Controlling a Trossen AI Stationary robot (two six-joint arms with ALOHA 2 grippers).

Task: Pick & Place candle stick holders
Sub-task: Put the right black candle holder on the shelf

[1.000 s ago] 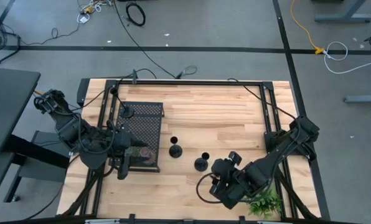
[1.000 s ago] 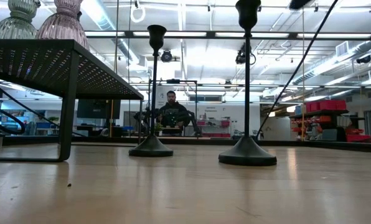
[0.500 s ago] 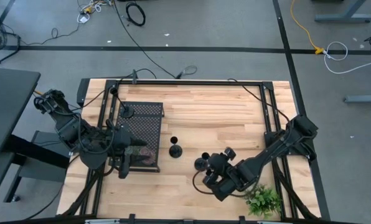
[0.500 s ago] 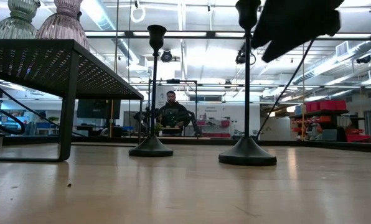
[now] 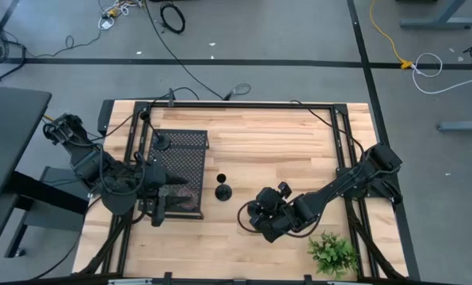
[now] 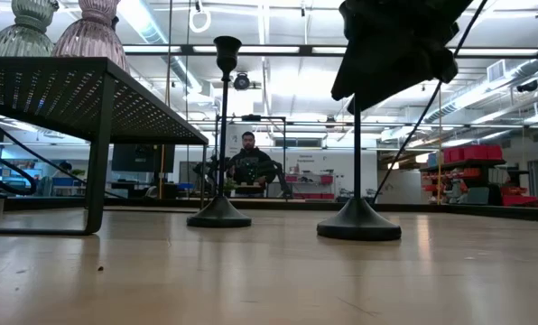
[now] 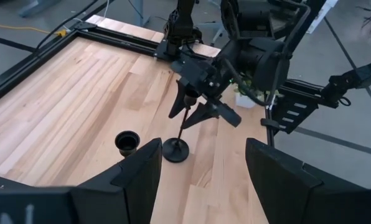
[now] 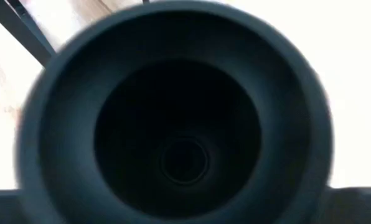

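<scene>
In the high view, the left gripper (image 5: pixel 170 198) is held over the near end of the large black perforated metal stand (image 5: pixel 184 154), which is set at the left of the pale wooden table (image 5: pixel 283 142). One black candle stick holder with a round base and thin stem (image 5: pixel 162 142) is seen on the far end of that stand, and a second black round-based holder (image 5: pixel 222 191) is placed on the wood just beside the stand. The right gripper (image 5: pixel 257 212) is stretched in from the right and positioned near the table's middle, with the green leafy plant (image 5: pixel 333 253) well apart at the near right corner. In the low view, that gripper is seen at the very top of a third black thin-stemmed holder (image 6: pixel 358 226), whose base is flat on the table. A pale green glass holder (image 6: pixel 27 25) and a pinkish glass holder (image 6: pixel 92 29) are seen side by side on top of the stand, and a seated person (image 6: pixel 249 164) is visible far behind. In the left wrist view, the left arm's own fingers (image 7: pixel 132 180) are spread wide with nothing between them. In the right wrist view, the picture is filled by the holder's dark round cup, looked into from directly above. The right gripper is not yet clamped on this holder.
</scene>
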